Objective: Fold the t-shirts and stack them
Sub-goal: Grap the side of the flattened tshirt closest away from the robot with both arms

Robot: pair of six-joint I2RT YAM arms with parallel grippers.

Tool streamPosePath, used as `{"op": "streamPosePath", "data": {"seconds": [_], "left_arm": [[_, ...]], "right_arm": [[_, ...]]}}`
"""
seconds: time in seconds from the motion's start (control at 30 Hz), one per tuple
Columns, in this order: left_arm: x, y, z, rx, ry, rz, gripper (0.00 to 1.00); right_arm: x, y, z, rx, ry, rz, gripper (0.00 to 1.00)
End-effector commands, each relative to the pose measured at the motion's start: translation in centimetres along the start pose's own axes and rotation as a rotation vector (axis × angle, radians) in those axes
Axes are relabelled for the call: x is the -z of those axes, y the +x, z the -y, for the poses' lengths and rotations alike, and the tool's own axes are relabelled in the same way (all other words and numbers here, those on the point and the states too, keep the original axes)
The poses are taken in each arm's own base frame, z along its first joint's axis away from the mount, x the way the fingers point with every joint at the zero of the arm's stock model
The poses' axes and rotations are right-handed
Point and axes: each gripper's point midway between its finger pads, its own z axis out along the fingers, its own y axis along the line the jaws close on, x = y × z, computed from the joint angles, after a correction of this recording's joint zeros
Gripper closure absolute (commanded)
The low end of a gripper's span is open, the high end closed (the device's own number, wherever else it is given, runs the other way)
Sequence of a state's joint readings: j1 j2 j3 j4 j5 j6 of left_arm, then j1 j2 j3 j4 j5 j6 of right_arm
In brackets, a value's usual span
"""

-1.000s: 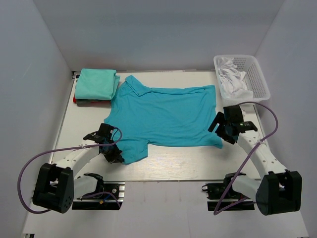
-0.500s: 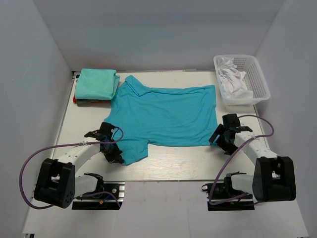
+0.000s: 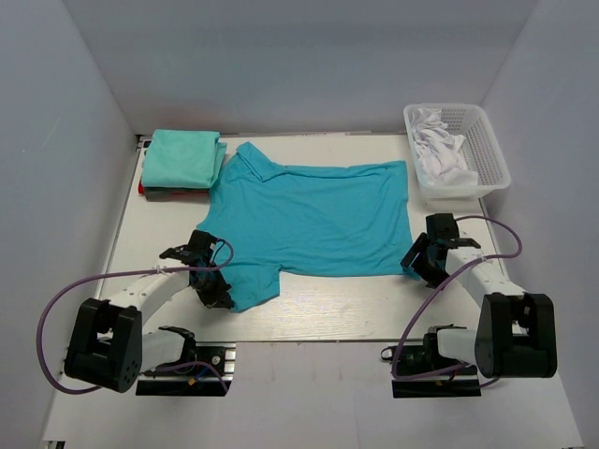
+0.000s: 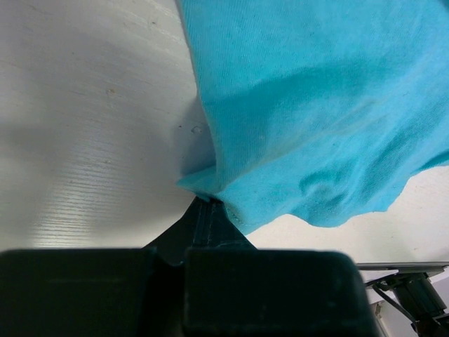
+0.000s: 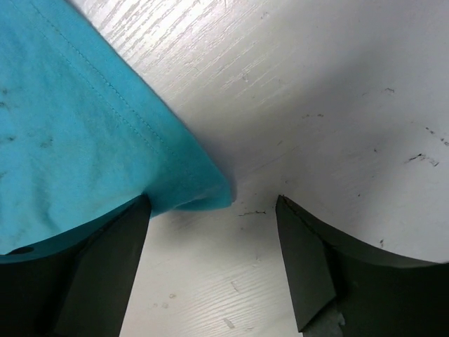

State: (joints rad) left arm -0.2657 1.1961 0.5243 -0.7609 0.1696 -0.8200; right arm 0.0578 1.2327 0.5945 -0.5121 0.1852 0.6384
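Observation:
A bright turquoise t-shirt [image 3: 309, 220] lies spread flat across the middle of the table, collar at the far left. My left gripper [image 3: 217, 292] is shut on the edge of its near left sleeve [image 4: 280, 182]. My right gripper [image 3: 418, 265] is open at the shirt's near right hem corner [image 5: 203, 196]; the left finger [image 5: 105, 267] sits on the cloth edge and the right finger [image 5: 309, 260] stands on bare table. A folded mint-teal t-shirt [image 3: 182, 157] tops a stack at the far left corner.
A white plastic basket [image 3: 487, 140] with white cloth [image 3: 440, 150] in it stands at the far right. Dark and red folded items [image 3: 152, 192] lie under the mint-teal one. Grey walls enclose the table on three sides.
My right gripper has dropped and drawn in to the shirt's near right hem corner, low on the table. My left gripper has stayed shut on the sleeve.

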Motion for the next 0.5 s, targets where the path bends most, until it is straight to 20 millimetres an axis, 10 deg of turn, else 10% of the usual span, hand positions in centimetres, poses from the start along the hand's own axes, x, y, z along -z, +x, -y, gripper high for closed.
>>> {"op": "streamPosePath", "data": {"seconds": [0.0,0.07,0.2,0.47], "left_arm": [[0.6,-0.3,0.1,-0.015,-0.009,0.013,1.00],[0.6,-0.3,0.1,-0.015,-0.009,0.013,1.00],[1.1,0.6,0.3,-0.014,0.015,-0.021,1.00],[3.6,2.9,-0.3,-0.016,0.017,-0.089,1.00]], "right_arm": [[-0.6,0.3,-0.1,0.007,-0.018,-0.007,0.24],[-1.2,0.5,-0.4,0.013,-0.040,-0.016,0.30],[-1.6,1.5,-0.4,0.023,-0.058,-0.048,0.82],[-1.5,3.1,1.0,0.064,-0.039,-0.067,1.00]]}}
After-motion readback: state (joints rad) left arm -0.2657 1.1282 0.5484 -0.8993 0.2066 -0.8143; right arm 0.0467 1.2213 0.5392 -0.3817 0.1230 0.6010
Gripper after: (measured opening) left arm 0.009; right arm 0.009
